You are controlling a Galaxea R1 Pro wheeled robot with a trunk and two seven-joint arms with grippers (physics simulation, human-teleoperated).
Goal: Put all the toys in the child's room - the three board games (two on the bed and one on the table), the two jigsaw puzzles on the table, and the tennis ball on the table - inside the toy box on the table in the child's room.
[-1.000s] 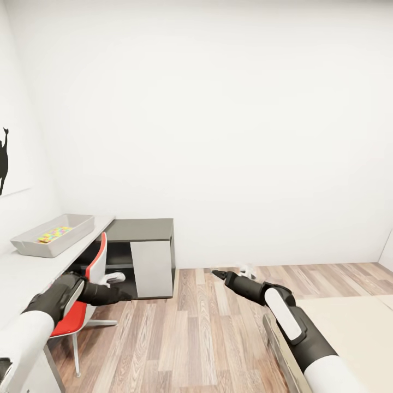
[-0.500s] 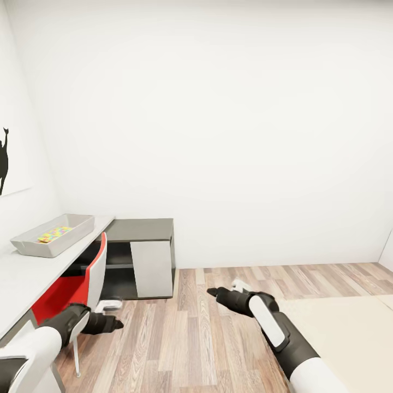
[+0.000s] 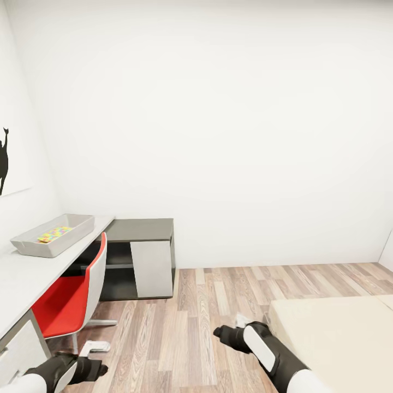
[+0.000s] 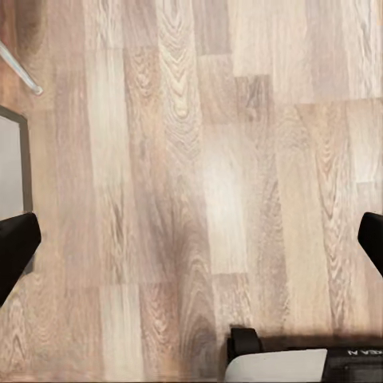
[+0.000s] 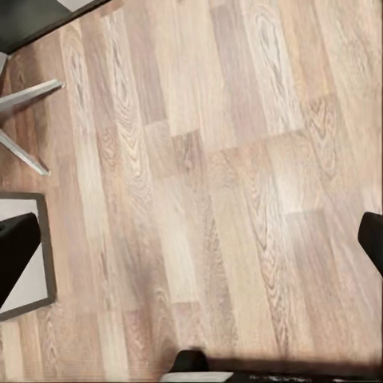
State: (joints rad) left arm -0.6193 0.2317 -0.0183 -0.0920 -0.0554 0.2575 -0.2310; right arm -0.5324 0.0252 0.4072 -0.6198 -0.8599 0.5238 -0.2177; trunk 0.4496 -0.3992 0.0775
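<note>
The grey toy box (image 3: 52, 236) stands on the long white table (image 3: 22, 278) at the left, with a colourful flat item (image 3: 53, 234) lying inside it. My left gripper (image 3: 100, 370) hangs low at the bottom left, below the table's height. In the left wrist view it (image 4: 191, 243) is open over bare wooden floor. My right gripper (image 3: 218, 331) is low in the middle, beside the corner of the bed (image 3: 338, 333). From the right wrist camera it (image 5: 191, 243) is also open above the floor, with nothing between its fingers.
A red and white chair (image 3: 73, 297) sits tucked at the table. A dark cabinet (image 3: 141, 254) with a pale door stands against the far white wall. Wooden floor (image 3: 191, 338) lies between the chair and the cream bed.
Both arms have dropped and drawn back toward me over the last second. The left gripper sank from chair height to near the picture's bottom edge. The room's view has not shifted.
</note>
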